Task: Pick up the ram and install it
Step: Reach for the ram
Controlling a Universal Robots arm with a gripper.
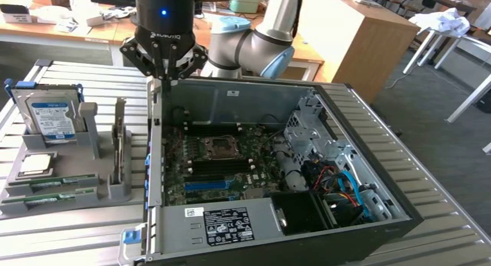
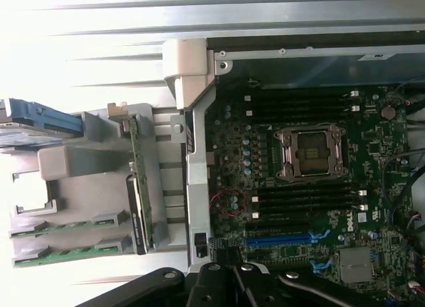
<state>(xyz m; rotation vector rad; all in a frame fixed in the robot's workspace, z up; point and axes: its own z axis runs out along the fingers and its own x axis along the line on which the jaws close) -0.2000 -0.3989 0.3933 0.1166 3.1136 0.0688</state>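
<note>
Two green ram sticks (image 1: 50,182) (image 2: 66,226) lie edge-up in the front slots of a grey holder (image 1: 92,162) at the exterior view's left, the second ram stick (image 1: 46,199) (image 2: 70,254) just in front of the first. My gripper (image 1: 163,81) (image 2: 231,280) hangs above the back left corner of the open computer case (image 1: 253,99), well away from the sticks. Its fingers are shut with nothing visible between them. The motherboard (image 2: 299,187) lies exposed, with dark memory slots (image 2: 305,201) on both sides of the bare processor socket (image 1: 218,146) (image 2: 312,151).
The holder also carries an upright silver hard drive (image 1: 52,119), a square silver processor chip (image 1: 38,162) and a tall card (image 1: 119,142) standing on edge near the case wall. The power supply (image 1: 230,223) and cables (image 1: 345,188) crowd the case's front right.
</note>
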